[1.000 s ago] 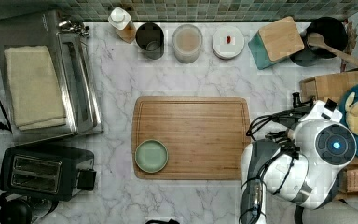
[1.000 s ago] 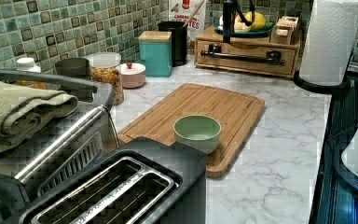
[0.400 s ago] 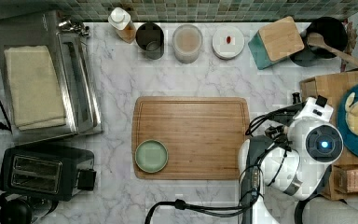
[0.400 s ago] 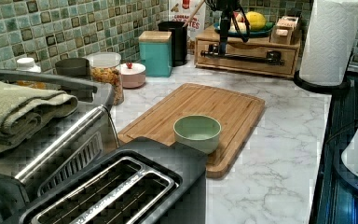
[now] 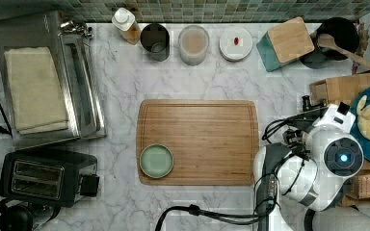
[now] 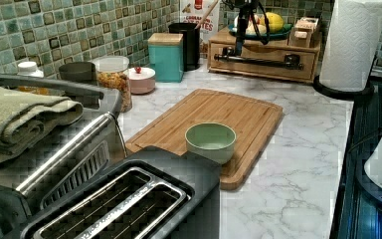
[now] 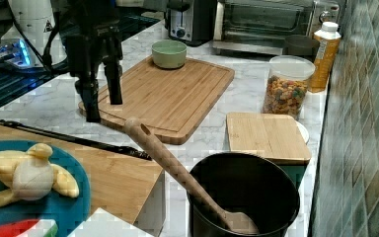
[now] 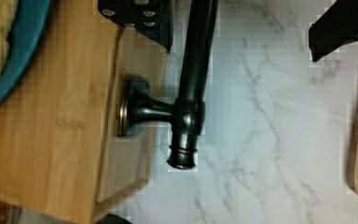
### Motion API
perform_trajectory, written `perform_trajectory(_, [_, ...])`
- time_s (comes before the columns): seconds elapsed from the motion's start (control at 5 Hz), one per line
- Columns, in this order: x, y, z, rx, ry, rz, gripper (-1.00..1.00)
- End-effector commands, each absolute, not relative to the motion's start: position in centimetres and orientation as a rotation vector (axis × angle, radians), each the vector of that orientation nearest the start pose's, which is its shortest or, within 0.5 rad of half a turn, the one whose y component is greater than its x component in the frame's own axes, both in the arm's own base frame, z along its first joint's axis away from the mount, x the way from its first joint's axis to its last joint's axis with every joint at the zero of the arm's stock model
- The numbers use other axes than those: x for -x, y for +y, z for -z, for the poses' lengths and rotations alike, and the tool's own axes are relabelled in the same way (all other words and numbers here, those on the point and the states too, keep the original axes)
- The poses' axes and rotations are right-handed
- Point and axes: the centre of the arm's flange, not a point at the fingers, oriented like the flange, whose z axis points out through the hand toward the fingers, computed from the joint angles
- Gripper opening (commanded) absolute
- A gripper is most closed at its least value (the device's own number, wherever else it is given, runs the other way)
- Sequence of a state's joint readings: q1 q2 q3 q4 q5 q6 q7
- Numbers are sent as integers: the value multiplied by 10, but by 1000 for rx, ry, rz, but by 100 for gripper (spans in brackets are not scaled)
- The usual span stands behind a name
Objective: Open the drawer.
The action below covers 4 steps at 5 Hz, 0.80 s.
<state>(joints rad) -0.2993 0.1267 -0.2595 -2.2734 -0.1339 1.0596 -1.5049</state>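
Gleaming round black bar handle [image 8: 192, 84], light-wood drawer [image 8: 65, 140]

A green bowl [image 5: 156, 160] sits on a bamboo cutting board [image 5: 207, 139] on the marble surface [image 5: 120, 91], near a black toaster [image 5: 48, 178]. A cereal jar [image 7: 286, 89] stands beside a bamboo-lidded teal box [image 6: 166, 56].
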Motion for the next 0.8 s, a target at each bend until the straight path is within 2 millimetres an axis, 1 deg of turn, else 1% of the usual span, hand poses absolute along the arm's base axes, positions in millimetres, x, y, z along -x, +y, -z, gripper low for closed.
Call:
perform_trajectory(0.2, [-441,-327,-281,3361,-365,175,100])
perform_trajectory(0.4, [-432,-327,-266,3342,-303,140,100])
perform_trajectory(0.6, [-425,-321,-255,3343,-238,174,100])
perform_trajectory(0.8, [-425,-318,-241,3351,-252,164,100])
